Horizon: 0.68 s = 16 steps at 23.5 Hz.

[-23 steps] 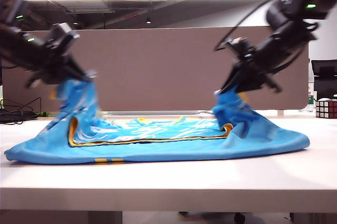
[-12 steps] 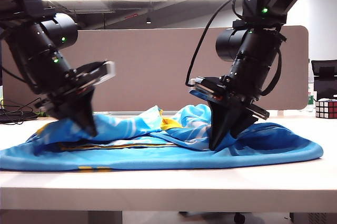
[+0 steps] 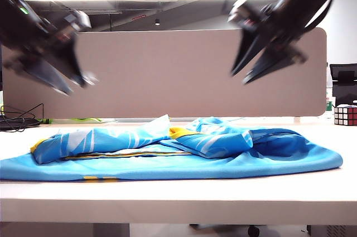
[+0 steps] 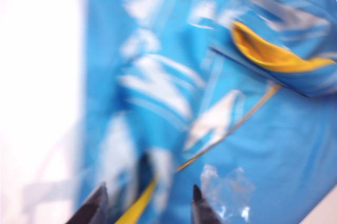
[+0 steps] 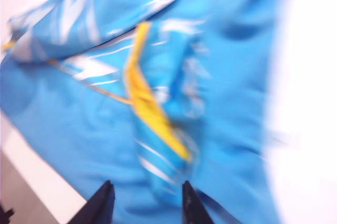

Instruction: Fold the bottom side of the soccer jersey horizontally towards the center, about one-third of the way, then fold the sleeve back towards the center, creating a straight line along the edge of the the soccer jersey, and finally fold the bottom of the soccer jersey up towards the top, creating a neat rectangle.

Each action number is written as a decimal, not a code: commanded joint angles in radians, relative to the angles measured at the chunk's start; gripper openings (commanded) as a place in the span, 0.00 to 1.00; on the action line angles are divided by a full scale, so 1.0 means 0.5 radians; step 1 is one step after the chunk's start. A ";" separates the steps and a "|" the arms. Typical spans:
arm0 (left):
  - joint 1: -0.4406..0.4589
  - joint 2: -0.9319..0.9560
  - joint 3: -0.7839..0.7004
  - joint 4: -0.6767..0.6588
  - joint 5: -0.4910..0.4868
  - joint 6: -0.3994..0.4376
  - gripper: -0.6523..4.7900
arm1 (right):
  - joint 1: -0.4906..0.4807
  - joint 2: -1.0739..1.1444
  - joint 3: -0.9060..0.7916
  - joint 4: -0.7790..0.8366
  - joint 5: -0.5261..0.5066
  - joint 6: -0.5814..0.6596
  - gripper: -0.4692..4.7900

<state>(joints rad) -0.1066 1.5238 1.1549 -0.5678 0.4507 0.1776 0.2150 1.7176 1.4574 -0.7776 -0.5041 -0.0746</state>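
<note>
The soccer jersey (image 3: 167, 153) lies across the white table, sky-blue with white streaks and yellow-orange trim, its far side folded over onto the middle in a rumpled band. My left gripper (image 3: 78, 86) hangs high above the jersey's left end, open and empty. My right gripper (image 3: 241, 76) hangs high above the right part, also open and empty. In the left wrist view the gripper (image 4: 147, 192) shows two parted fingertips over the jersey (image 4: 221, 76). The right wrist view shows its gripper (image 5: 147, 188) with tips apart above the jersey (image 5: 158, 76); both views are blurred.
A Rubik's cube (image 3: 346, 115) stands at the far right of the white table (image 3: 178, 192). A brown partition (image 3: 167, 75) runs behind the table. Dark cables (image 3: 19, 120) lie at the back left.
Both grippers let go of the jersey and rose well above it, opening. The folded-over fabric now rests on the middle of the jersey.
</note>
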 commanded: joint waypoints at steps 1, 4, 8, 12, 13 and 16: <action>0.114 -0.105 -0.010 -0.229 -0.108 -0.029 0.48 | -0.169 -0.108 -0.006 -0.179 0.024 0.001 0.43; 0.300 -0.198 -0.171 -0.361 -0.052 -0.067 0.48 | -0.406 -0.209 -0.135 -0.237 -0.131 -0.004 0.52; 0.402 -0.220 -0.437 -0.304 -0.031 -0.075 0.57 | -0.580 -0.224 -0.365 -0.163 -0.301 0.040 0.61; 0.422 -0.220 -0.709 -0.132 0.103 -0.115 0.68 | -0.669 -0.221 -0.639 -0.025 -0.308 0.064 0.61; 0.419 -0.219 -0.775 -0.061 0.115 -0.158 0.68 | -0.690 -0.222 -0.720 0.035 -0.308 0.072 0.61; 0.405 -0.218 -0.932 0.161 0.180 -0.274 0.68 | -0.700 -0.220 -0.914 0.239 -0.382 0.156 0.61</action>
<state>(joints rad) 0.0971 1.4181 0.7158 -0.5728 0.5102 0.0868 -0.1371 1.6131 1.0237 -0.7330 -0.6605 -0.0254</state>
